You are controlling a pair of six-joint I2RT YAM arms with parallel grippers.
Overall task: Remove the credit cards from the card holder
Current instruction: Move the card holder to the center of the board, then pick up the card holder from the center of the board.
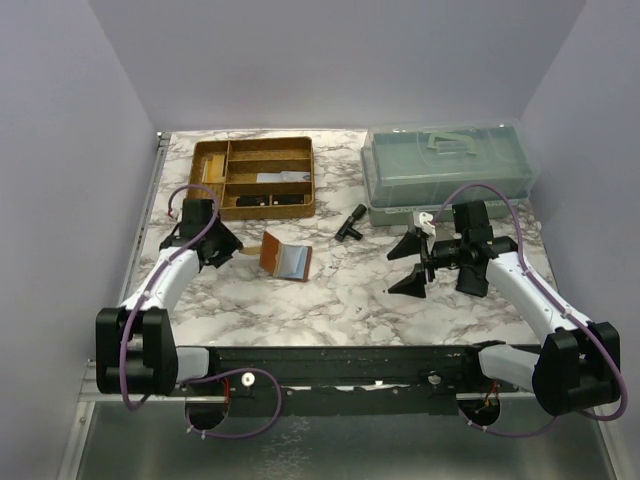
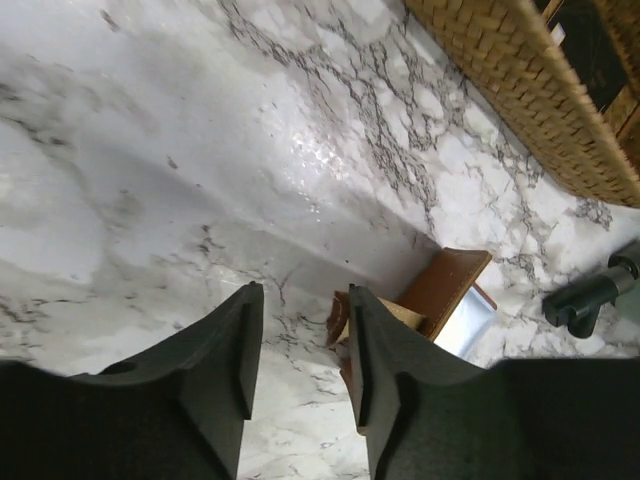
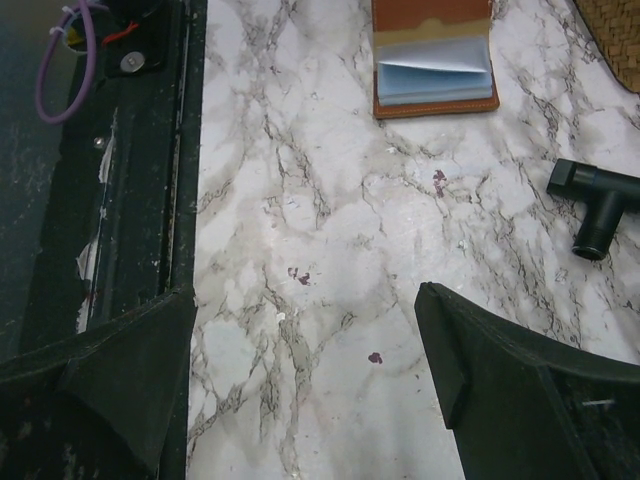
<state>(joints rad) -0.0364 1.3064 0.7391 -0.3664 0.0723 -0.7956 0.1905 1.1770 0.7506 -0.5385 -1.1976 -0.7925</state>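
The card holder (image 1: 285,260) lies open on the marble table, reddish-brown with a pale inner sleeve; it also shows in the right wrist view (image 3: 435,25). Light blue plastic sleeve pages sit inside it. A tan-lined strap pokes out at the card holder's (image 2: 450,285) left end, just behind my left gripper's right finger. My left gripper (image 2: 303,295) is open right beside that end, with marble and the strap's tip showing between its fingers. Off to the right, my right gripper (image 3: 305,292) hangs wide open and empty, well apart from the holder.
A gold-brown divided tray (image 1: 255,178) stands at the back left, close behind my left gripper (image 1: 232,247). A clear lidded plastic box (image 1: 445,170) stands at the back right. A black T-shaped part (image 1: 350,222) lies between the holder and my right gripper (image 1: 392,272).
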